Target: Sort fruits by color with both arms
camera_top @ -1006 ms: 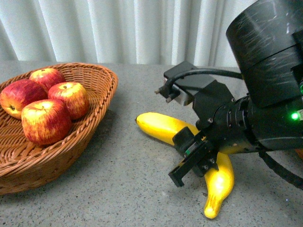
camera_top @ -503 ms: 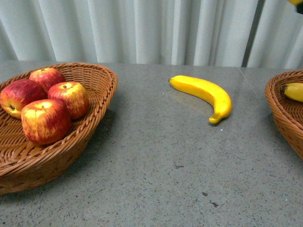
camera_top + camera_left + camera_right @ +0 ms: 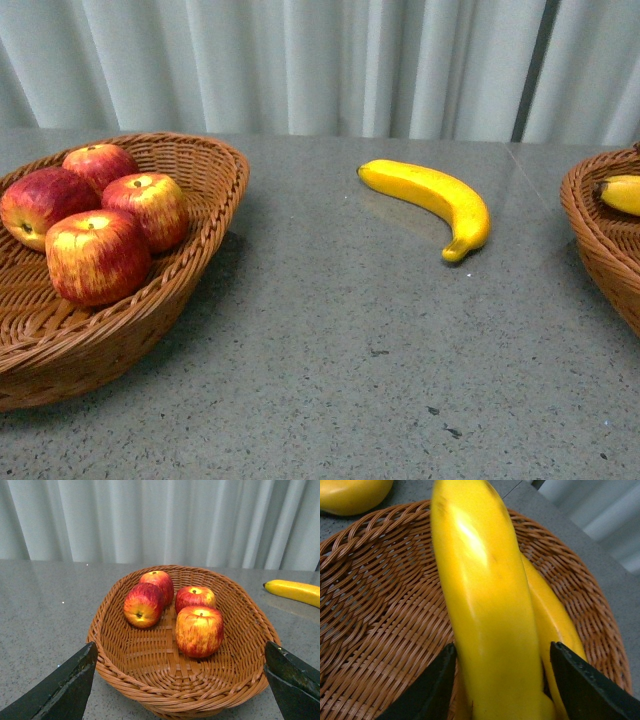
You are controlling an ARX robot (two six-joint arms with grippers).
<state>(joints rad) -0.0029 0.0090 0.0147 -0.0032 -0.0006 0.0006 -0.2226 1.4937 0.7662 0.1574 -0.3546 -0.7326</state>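
Observation:
Several red apples (image 3: pixel 97 255) lie in the left wicker basket (image 3: pixel 210 240), also in the left wrist view (image 3: pixel 199 630). One yellow banana (image 3: pixel 435 200) lies on the table's middle; its end shows in the left wrist view (image 3: pixel 292 590). My left gripper (image 3: pixel 180 690) is open and empty, just short of the apple basket's near rim (image 3: pixel 185 700). My right gripper (image 3: pixel 502 687) is shut on a banana (image 3: pixel 480 605), held over the right basket (image 3: pixel 375 630), where another banana (image 3: pixel 552 610) lies. Neither arm shows in the front view.
The right basket's rim (image 3: pixel 590 240) with a banana end (image 3: pixel 622 194) shows at the front view's right edge. Grey speckled tabletop (image 3: pixel 350 360); white curtain (image 3: pixel 300 60) behind. Another banana's end (image 3: pixel 350 492) lies outside the right basket.
One second ago my right arm filled the front view, at two bananas on the table. Now it is out of that view, one banana remains on the table, and the other is held over the right basket.

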